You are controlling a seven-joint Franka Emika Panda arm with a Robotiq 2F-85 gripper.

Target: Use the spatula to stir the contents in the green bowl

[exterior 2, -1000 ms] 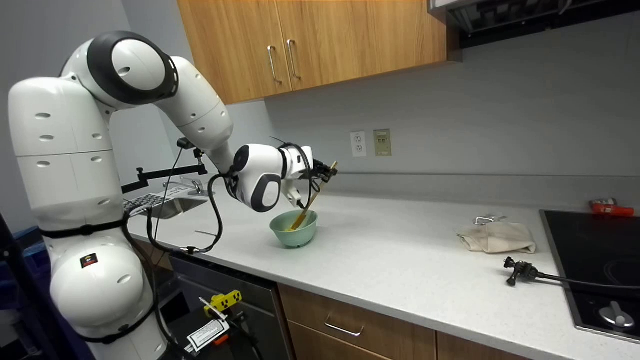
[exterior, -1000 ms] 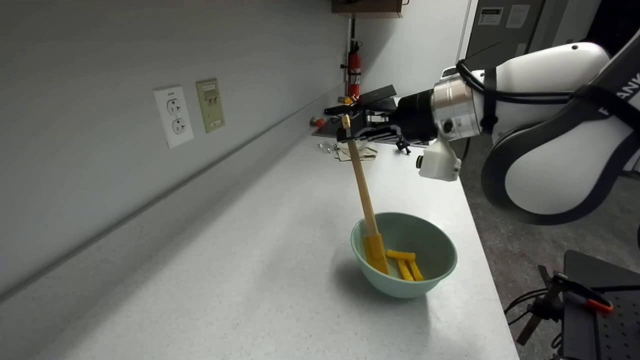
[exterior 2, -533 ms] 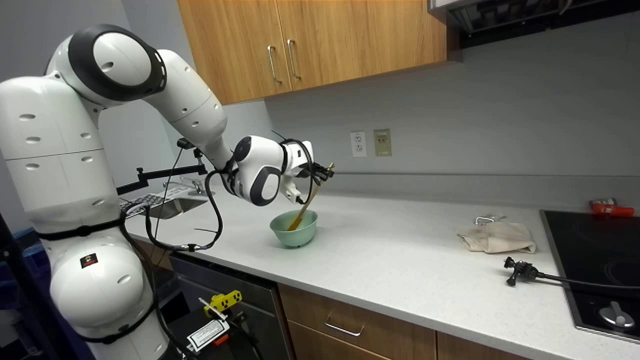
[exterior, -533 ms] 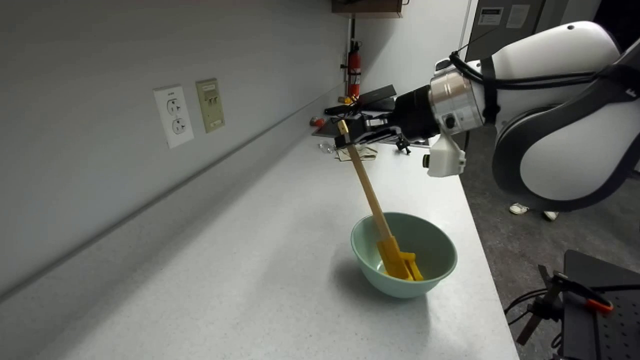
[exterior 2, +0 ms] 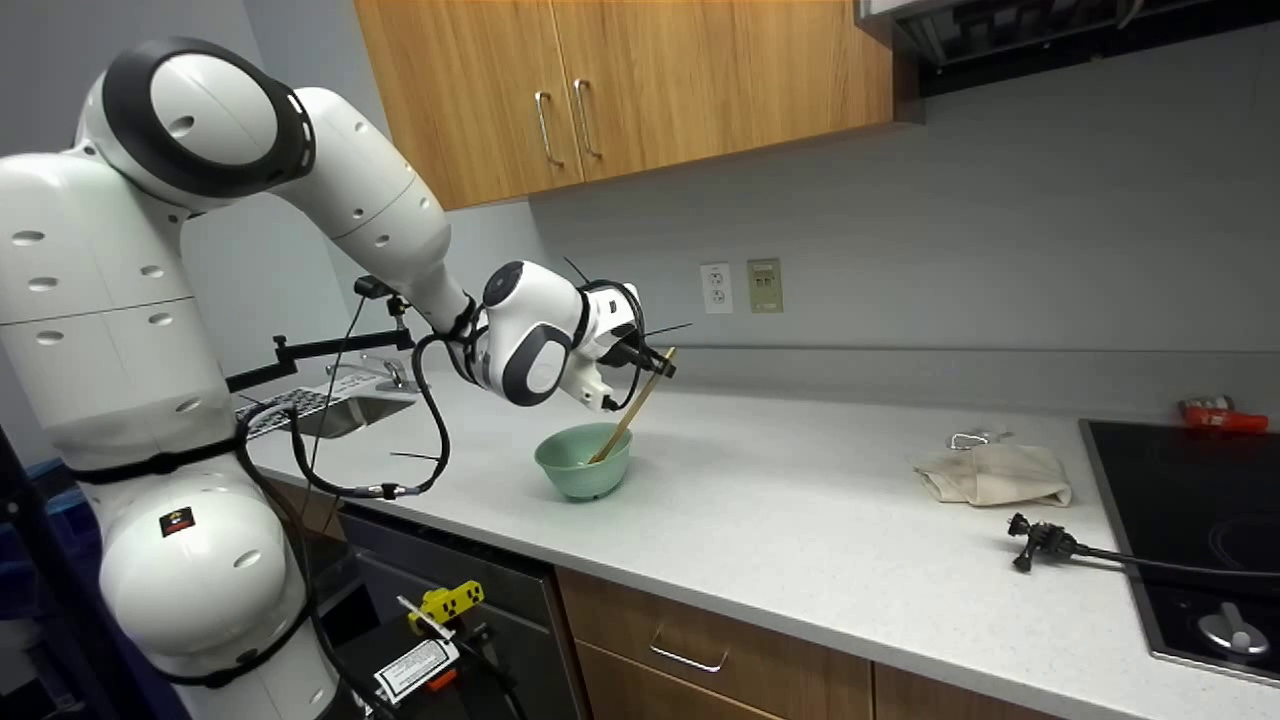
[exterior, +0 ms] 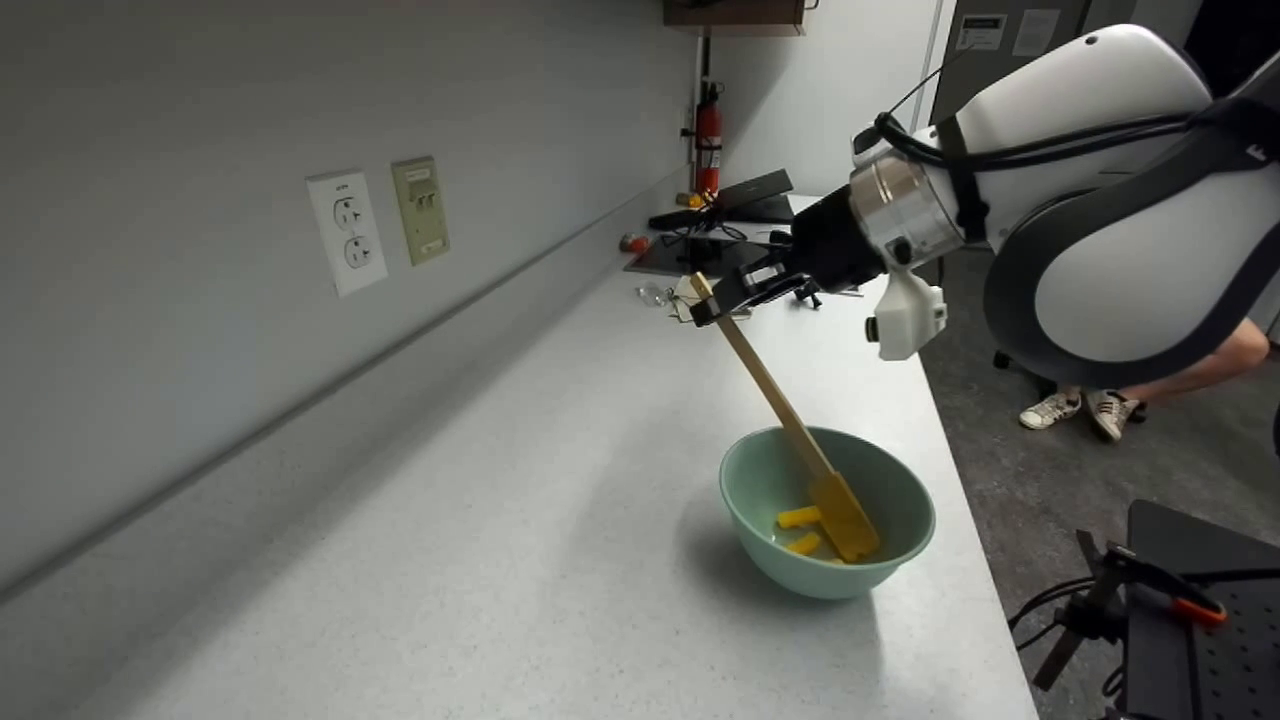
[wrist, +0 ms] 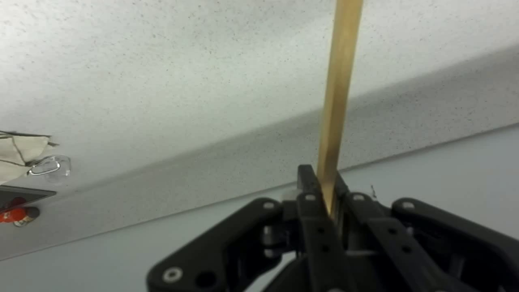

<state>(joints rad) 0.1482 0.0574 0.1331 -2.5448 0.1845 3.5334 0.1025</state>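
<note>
The spatula has a pale wood handle (exterior: 778,402) and a yellow-orange blade. It leans tilted in the green bowl (exterior: 805,582), blade down inside, handle over the rim. The bowl (exterior 2: 585,484) and spatula (exterior 2: 634,410) show in both exterior views. The contents, short bright yellow pieces (exterior: 798,517), lie in the bowl beside the blade, which partly hides them. My gripper (exterior: 708,308) is shut on the handle near its top end, above and to one side of the bowl. In the wrist view, the fingers (wrist: 324,178) close around the handle (wrist: 338,89); bowl and blade are out of view.
The bowl stands on a white counter (exterior: 450,560) near its open edge. A wall with an outlet (exterior: 347,232) runs along the back. A folded cloth (exterior 2: 995,476), a black clamp (exterior 2: 1045,540) and a cooktop (exterior 2: 1200,530) are farther along. A person's shoes (exterior: 1052,410) show on the floor.
The spatula blade has swept across the bowl, away from the wall side, and the handle tilts more. The gripper is lower. The yellow pieces have shifted, and the bowl has slid slightly.
</note>
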